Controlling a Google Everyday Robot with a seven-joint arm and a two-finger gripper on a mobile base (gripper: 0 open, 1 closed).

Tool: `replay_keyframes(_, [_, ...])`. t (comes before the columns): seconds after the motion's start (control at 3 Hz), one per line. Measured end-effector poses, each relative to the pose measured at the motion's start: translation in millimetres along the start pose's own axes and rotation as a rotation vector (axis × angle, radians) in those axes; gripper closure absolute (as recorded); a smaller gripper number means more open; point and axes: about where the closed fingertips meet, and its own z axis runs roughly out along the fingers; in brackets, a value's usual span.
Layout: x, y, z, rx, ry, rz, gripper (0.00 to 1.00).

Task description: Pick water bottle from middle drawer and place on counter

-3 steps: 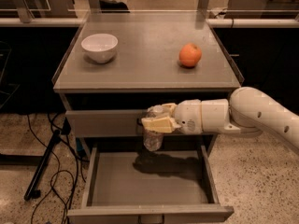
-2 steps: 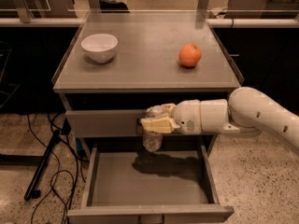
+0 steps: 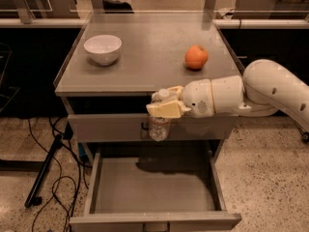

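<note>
Your gripper is grasping the water bottle, bottle hanging upright between its fingers, middle drawer lying open below.

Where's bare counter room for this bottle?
The tool, clamped on the water bottle, hangs just before the counter. Free: the wide strip between the white bowl and the orange, plus the front band nearer than both. Tightest left of the bowl.

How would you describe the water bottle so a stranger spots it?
Start at the grey counter above the open middle drawer. At its front edge the gripper holds the water bottle above that drawer. Unlike the white bowl and orange, it is clear plastic.
</note>
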Motion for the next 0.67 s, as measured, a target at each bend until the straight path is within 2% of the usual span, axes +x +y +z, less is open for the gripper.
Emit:
replay_keyframes(0.33, [-1.6, -0.1, -0.4, -0.001, -0.001, -0.002, 1.00])
replay_keyframes(0.67, [-14.8, 0.0, -11.2, 0.014, 0.002, -0.016, 1.00])
